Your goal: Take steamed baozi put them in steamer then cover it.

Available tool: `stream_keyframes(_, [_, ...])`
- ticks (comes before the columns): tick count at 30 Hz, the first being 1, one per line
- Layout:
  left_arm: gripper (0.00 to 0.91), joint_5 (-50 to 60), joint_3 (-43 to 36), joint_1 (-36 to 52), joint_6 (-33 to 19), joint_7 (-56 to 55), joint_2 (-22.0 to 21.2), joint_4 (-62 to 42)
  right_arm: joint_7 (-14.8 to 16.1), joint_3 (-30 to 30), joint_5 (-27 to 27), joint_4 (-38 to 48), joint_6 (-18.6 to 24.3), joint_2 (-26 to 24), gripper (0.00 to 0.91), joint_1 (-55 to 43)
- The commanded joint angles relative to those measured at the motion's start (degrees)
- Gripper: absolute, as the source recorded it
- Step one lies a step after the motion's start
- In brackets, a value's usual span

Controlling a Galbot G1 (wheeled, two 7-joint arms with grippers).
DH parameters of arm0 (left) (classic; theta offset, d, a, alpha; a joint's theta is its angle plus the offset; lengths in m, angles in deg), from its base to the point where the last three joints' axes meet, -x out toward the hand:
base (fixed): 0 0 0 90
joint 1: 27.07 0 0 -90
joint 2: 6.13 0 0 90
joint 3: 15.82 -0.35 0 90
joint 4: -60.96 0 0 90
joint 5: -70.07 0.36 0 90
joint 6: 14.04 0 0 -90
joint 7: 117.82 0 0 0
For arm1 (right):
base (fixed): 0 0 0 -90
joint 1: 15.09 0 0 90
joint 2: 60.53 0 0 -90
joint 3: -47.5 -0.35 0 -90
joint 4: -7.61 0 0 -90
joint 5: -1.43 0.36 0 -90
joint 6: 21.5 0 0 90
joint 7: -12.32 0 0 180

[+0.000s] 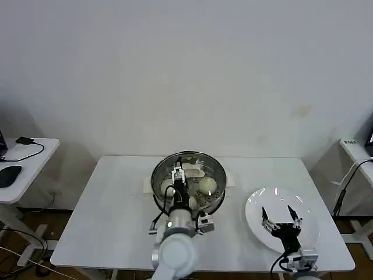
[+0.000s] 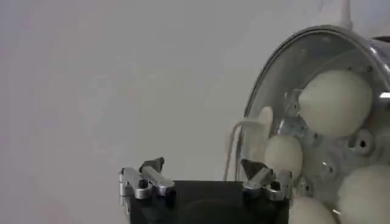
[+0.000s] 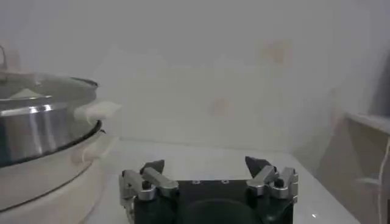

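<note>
A white rectangular table (image 1: pixel 116 221) fills the lower half of the head view, with bare tabletop running wide to the left of the pot and a narrower strip between pot and plate. The round shiny stainless-steel steamer (image 1: pixel 187 181) with its perforated tray sits at the table's centre, toward the far edge near the plain white wall (image 1: pixel 186 70). Inside it lie smooth cream-white steamed baozi (image 1: pixel 208 186), one clear at the right of the tray, others partly hidden behind the arm.

The left gripper (image 1: pixel 179 170) hangs over the left part of the pot's opening, its fingers spread apart and empty; in the left wrist view the left gripper (image 2: pixel 203 169) has open jaws framing mostly blank white background, with the steamer (image 2: pixel 317 79) and several buns (image 2: pixel 337 102) just beyond its right finger.

At lower right in the head view, the right gripper (image 1: pixel 281 216) hovers over a flat round white plate (image 1: pixel 260 205), fingers splayed wide and holding nothing, well apart from the pot. The plate reaches close to the table's near right corner. In the right wrist view the right gripper (image 3: pixel 206 168) is likewise released, the steamer (image 3: pixel 42 128) and its white side handle (image 3: pixel 97 111) standing off at the frame's left.

A side desk (image 1: pixel 35 153) at far left carries a dark mouse (image 1: pixel 9 175) and a cable. No readable writing appears anywhere.
</note>
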Motion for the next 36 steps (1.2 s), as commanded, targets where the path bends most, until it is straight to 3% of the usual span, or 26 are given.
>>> stream_keyframes(1, [0.907, -8.0, 4.9, -5.7, -0.7, -1.1, 4.4, 14.3, 0.1, -0.2, 2.8, 0.4, 0.4, -1.0, 0.907, 0.1])
stream_keyframes(7, [0.907, -22.1, 11.1, -7.2, -0.5, -2.6, 7.4, 20.9, 0.1, 0.1, 4.5, 0.7, 1.0, -1.7, 0.907, 0.4])
stream_keyframes(14, [0.907, -52.1, 23.7, -10.9, 0.4, -11.7, 14.9, 23.4, 0.1, 0.3, 6.6, 0.4, 2.2, -1.9, 0.907, 0.2])
stream_keyframes(18, [0.907, -69.0, 32.5, -13.3, -1.6, -13.3, 14.0, 21.0, 0.1, 0.6, 7.1, 0.8, 3.7, -2.0, 0.907, 0.2])
stream_keyframes(23, [0.907, -78.5, 37.2, -17.8, -14.1, -15.0, 13.9, 14.9, -0.3, 1.4, 12.5, 0.1, 3.8, -2.8, 0.907, 0.2])
stream_keyframes(30, [0.907, -88.7, 40.4, -22.8, -15.7, -14.8, 12.8, 9.5, 0.6, 3.5, 12.6, 0.4, 4.4, -3.7, 0.907, 2.6])
stream_keyframes(36, [0.907, -94.5, 42.0, -26.3, -16.0, -15.4, 12.3, 7.9, 0.4, 3.9, 14.9, 0.1, 3.6, -7.2, 0.907, 4.6])
